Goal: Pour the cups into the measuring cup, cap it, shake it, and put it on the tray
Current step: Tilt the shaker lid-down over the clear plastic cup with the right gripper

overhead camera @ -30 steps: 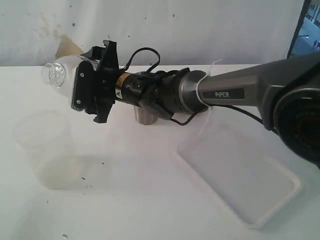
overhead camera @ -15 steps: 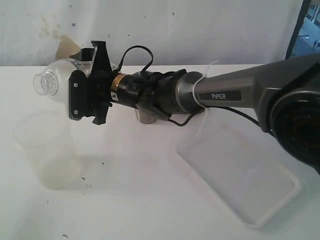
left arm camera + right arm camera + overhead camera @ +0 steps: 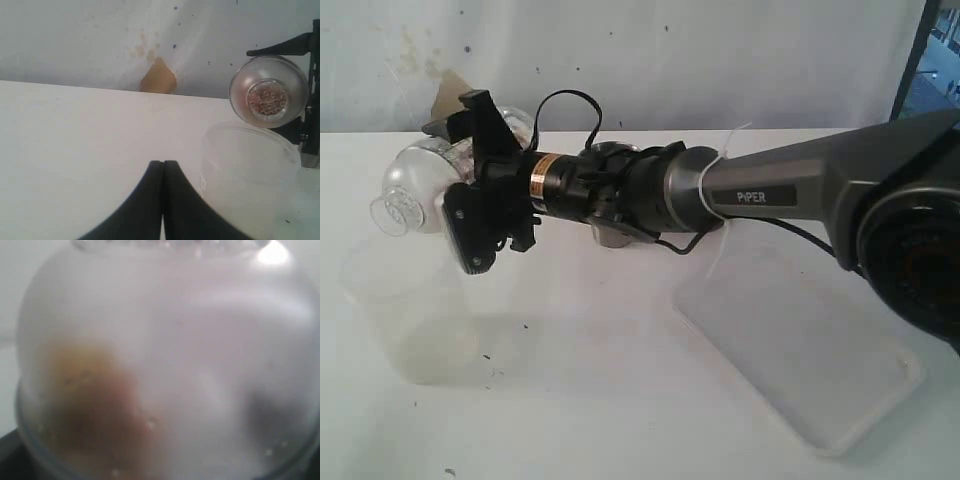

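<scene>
My right gripper (image 3: pixel 460 180) is shut on the clear measuring cup (image 3: pixel 512 124), which it holds on its side above the table. The domed clear cap (image 3: pixel 405 192) is on it and points left and slightly down. From the left wrist the cap (image 3: pixel 268 95) shows end-on, with small holes in its neck. It fills the right wrist view as the cap (image 3: pixel 165 340), with brownish contents behind it. The steel tumbler (image 3: pixel 612 236) stands behind the right arm, mostly hidden. The white tray (image 3: pixel 800 350) lies at the right. I cannot make out the wooden cup. My left gripper (image 3: pixel 163 164) is shut on nothing.
A wide frosted plastic cup (image 3: pixel 405 310) stands under the held cup, also seen as the frosted cup (image 3: pixel 250 175). A tan patch (image 3: pixel 445 95) sits at the foot of the back wall. The right arm (image 3: pixel 770 185) spans the table's middle.
The right gripper has swung left and lower with the capped measuring cup, rolling so that the cap now dips toward the frosted cup.
</scene>
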Tool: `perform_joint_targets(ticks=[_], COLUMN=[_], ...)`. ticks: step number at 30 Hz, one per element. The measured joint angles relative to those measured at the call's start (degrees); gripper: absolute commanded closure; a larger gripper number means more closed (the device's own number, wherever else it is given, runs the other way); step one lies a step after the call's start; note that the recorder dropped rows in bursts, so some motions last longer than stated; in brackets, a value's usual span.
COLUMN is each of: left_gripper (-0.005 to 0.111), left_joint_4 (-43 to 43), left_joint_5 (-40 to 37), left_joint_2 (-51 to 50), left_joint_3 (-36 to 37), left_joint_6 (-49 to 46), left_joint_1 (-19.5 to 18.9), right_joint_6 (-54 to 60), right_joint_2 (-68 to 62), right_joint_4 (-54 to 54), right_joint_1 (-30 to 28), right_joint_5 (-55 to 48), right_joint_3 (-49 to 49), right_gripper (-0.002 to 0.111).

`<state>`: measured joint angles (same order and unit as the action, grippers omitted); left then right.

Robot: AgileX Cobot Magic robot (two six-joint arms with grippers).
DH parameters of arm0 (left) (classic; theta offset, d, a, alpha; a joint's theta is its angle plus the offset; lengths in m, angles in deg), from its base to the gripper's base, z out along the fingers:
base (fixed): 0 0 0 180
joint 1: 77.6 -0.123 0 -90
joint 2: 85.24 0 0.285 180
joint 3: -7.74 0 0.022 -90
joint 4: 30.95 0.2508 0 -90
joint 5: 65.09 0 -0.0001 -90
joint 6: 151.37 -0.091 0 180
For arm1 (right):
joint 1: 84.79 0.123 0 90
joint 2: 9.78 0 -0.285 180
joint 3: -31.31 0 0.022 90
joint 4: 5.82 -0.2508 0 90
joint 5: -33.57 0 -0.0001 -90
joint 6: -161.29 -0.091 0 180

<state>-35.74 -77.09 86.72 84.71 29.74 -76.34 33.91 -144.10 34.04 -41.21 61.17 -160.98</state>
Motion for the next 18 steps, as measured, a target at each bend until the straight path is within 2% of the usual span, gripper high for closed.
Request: perform_joint_targets(ticks=[18], left_gripper=[0.107], left_joint_4=[0.0], left_joint_5=[0.0], left_joint_2=[0.0], left_joint_3=[0.0], left_joint_6=[0.0], left_joint_1=[0.0], right_joint_6=[15.4], right_joint_2=[0.0], right_joint_4=[0.0], right_joint_1=[0.0], right_joint_5=[2.9], right_joint_3=[-0.2], right_gripper=[0.108])
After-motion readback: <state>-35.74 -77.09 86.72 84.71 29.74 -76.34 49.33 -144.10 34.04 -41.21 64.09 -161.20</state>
